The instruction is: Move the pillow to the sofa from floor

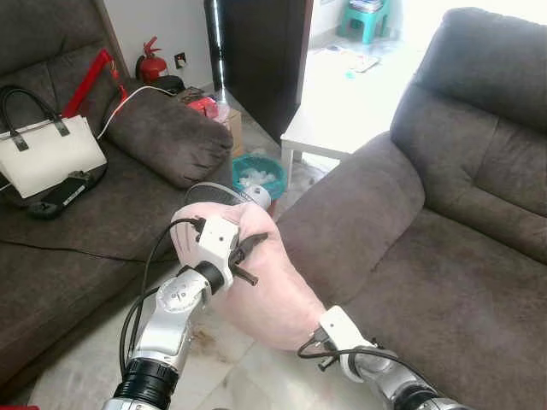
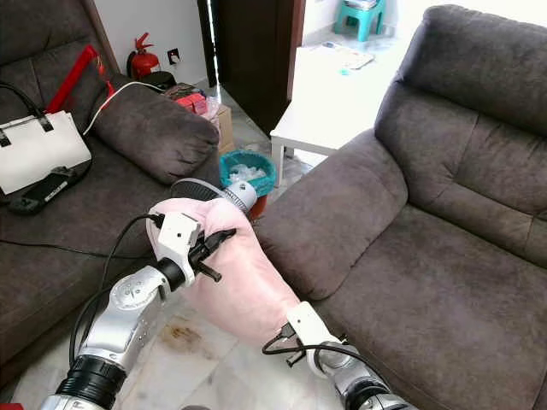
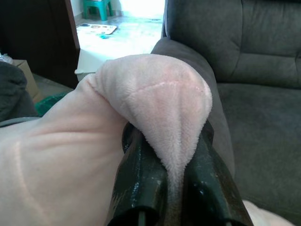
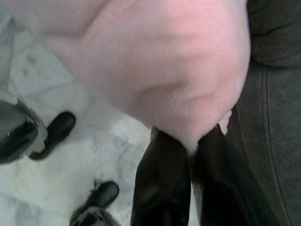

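Note:
A soft pink pillow (image 1: pixel 265 286) hangs in the air between my two arms, above the marble floor and just left of the grey sofa's (image 1: pixel 444 256) armrest. My left gripper (image 1: pixel 248 252) is shut on the pillow's upper left corner; in the left wrist view that corner (image 3: pixel 162 101) is pinched between the black fingers (image 3: pixel 141 179). Lower down, my right gripper (image 1: pixel 329 329) is shut on the pillow's bottom edge, and the right wrist view has the pink fabric (image 4: pixel 155 61) squeezed between its fingers (image 4: pixel 162 183).
A second dark sofa (image 1: pixel 77 213) on the left carries a white handbag (image 1: pixel 47 154). Behind the pillow stand a teal basket (image 1: pixel 259 175), a round fan, a white table (image 1: pixel 329 128) and a dark door (image 1: pixel 261 60). A red fire extinguisher (image 1: pixel 152 61) stands by the wall.

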Motion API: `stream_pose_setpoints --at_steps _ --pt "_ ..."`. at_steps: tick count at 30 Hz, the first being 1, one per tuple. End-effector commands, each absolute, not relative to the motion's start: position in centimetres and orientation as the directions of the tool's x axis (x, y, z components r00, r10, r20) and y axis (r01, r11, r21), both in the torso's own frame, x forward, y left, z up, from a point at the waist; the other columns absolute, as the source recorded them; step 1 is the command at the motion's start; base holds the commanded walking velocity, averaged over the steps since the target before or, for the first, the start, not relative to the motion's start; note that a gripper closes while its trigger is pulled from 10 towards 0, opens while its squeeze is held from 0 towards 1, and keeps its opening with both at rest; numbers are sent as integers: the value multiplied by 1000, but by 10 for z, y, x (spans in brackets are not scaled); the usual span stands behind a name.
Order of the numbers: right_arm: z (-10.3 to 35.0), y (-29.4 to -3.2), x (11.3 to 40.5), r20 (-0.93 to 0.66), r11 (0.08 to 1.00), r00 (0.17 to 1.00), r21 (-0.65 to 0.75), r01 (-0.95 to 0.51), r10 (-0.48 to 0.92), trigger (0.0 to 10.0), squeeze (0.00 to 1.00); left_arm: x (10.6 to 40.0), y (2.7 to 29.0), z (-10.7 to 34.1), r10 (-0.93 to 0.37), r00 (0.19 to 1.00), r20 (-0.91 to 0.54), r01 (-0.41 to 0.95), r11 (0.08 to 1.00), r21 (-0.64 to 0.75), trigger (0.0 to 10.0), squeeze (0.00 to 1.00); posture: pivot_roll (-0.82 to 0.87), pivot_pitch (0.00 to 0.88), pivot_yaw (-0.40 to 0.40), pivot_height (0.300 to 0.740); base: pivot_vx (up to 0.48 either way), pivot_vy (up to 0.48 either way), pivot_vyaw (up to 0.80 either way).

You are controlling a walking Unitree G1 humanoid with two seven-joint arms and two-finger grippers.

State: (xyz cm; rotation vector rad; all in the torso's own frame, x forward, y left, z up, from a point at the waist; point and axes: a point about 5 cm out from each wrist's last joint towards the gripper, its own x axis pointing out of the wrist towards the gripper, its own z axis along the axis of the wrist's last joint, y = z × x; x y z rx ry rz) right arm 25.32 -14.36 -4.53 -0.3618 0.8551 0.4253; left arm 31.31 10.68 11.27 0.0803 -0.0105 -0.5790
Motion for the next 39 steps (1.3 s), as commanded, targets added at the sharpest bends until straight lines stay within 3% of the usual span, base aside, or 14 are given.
stream_pose_setpoints --at_steps 1,6,7,8,9,13,17,21,27,39 --pt "-39 -139 259 -739 871 627 -115 -478 246 0 0 312 99 121 -575 818 31 567 814 123 10000 0 145 0 -35 740 0 0 0" --pt "-36 -156 260 -689 924 696 -103 -370 202 0 0 308 112 103 -516 856 -33 515 846 135 10000 0 137 2 -35 740 0 0 0" --pt "-35 -162 261 -675 934 713 -99 -344 191 4353 0 307 116 99 -495 868 -43 496 858 134 10000 0 137 2 -35 740 0 0 0" --pt "-34 -166 261 -666 939 722 -95 -330 186 4353 0 306 118 97 -483 874 -50 485 864 133 10000 0 137 2 -35 740 0 0 0" --pt "-32 -171 261 -653 946 735 -86 -313 183 10000 0 305 120 95 -467 883 -59 470 872 134 10000 0 135 5 -36 740 0 0 0" --pt "-26 -200 249 -569 958 804 -92 -273 174 10000 0 301 129 86 -396 915 -81 404 900 161 10000 0 130 6 -37 740 0 0 0" --pt "4 -199 259 -396 973 903 -83 -217 168 10000 0 300 140 89 -277 960 -43 280 936 212 10000 0 126 12 -41 740 0 0 0" --pt "24 -197 259 -306 980 941 -89 -180 145 10000 0 300 147 98 -205 978 22 193 949 248 10000 0 126 17 -46 740 0 0 0" --pt "60 -197 258 -131 999 991 15 -38 40 10000 0 299 146 118 -152 980 129 103 940 325 10000 0 120 18 -48 740 0 0 0" --pt "99 -182 273 26 997 999 65 -38 36 10000 0 303 130 142 -141 956 257 39 930 365 10000 0 123 3 -59 740 0 0 0"
